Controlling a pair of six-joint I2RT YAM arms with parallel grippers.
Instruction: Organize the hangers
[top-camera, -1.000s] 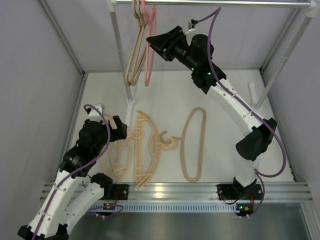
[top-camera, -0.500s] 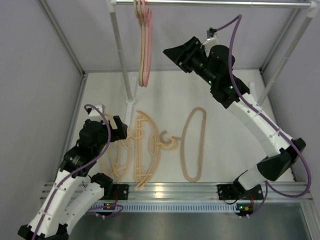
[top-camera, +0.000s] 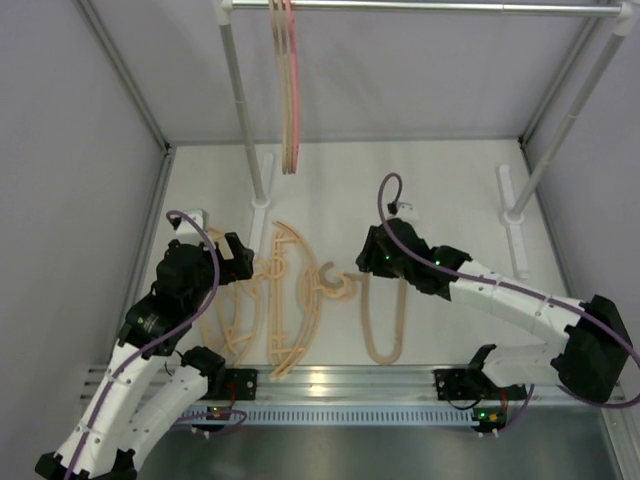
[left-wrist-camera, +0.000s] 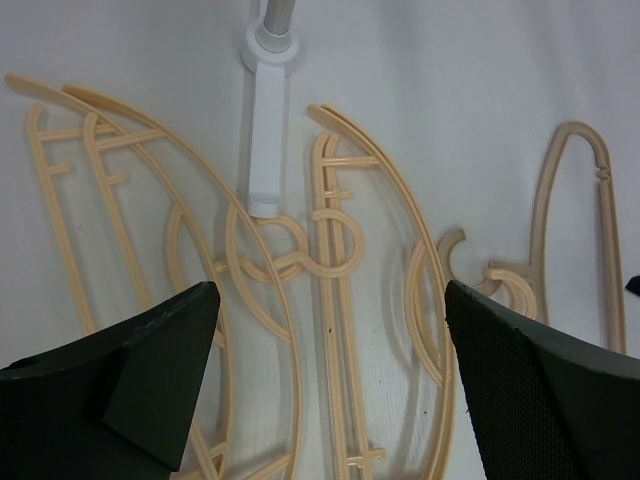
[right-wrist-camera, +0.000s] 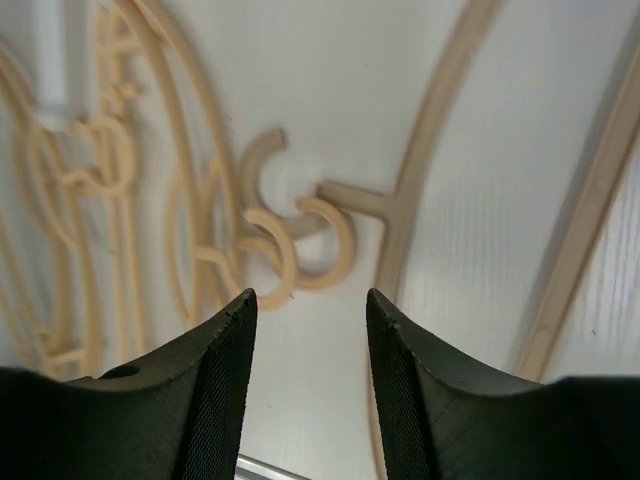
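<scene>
The right arm (top-camera: 510, 295) lies low, stretched from the lower right toward the centre. The right gripper (top-camera: 372, 262) hangs just above the hook of the plain hanger (top-camera: 388, 325) on the table (top-camera: 450, 190), with its jaws partly spread and nothing between them. The left arm (top-camera: 150, 330) is bent at the lower left, close to the left wall. The left gripper (top-camera: 240, 262) is over the crossbar hangers (top-camera: 285, 300), jaws spread wide and empty. The hung hangers (top-camera: 289, 90), beige and pink, are on the rail (top-camera: 430, 7) at the top. Bare table is in the upper right.
</scene>
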